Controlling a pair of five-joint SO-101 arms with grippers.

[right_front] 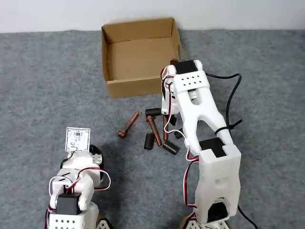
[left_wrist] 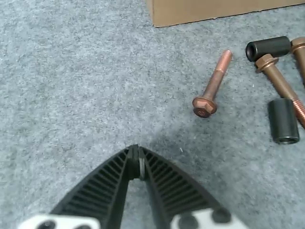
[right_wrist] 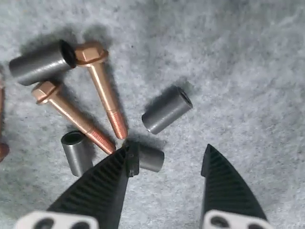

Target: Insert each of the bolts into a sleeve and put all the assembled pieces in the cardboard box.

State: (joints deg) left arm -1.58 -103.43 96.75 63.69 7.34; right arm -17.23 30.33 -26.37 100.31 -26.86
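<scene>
An open cardboard box (right_front: 138, 52) stands at the back of the grey carpet. In front of it lie copper bolts (right_front: 128, 125) (right_front: 154, 129) and black sleeves (right_front: 152, 112) (right_front: 149, 141) (right_front: 170, 147). My right arm (right_front: 190, 90) hangs over this pile. Its gripper (right_wrist: 169, 152) is open just above the carpet, with one short sleeve (right_wrist: 151, 159) lying between the fingers, close to one finger (right_wrist: 119, 167). Another sleeve (right_wrist: 167, 109) and two bolts (right_wrist: 102, 86) (right_wrist: 71, 114) lie just beyond. My left gripper (left_wrist: 136, 155) is shut on nothing, short of a lone bolt (left_wrist: 212, 86).
The left arm (right_front: 78, 181) is folded back at the near left of the table. Bare carpet spreads to the left of the pile and the box. A black cable (right_front: 231, 102) runs along the right arm's side.
</scene>
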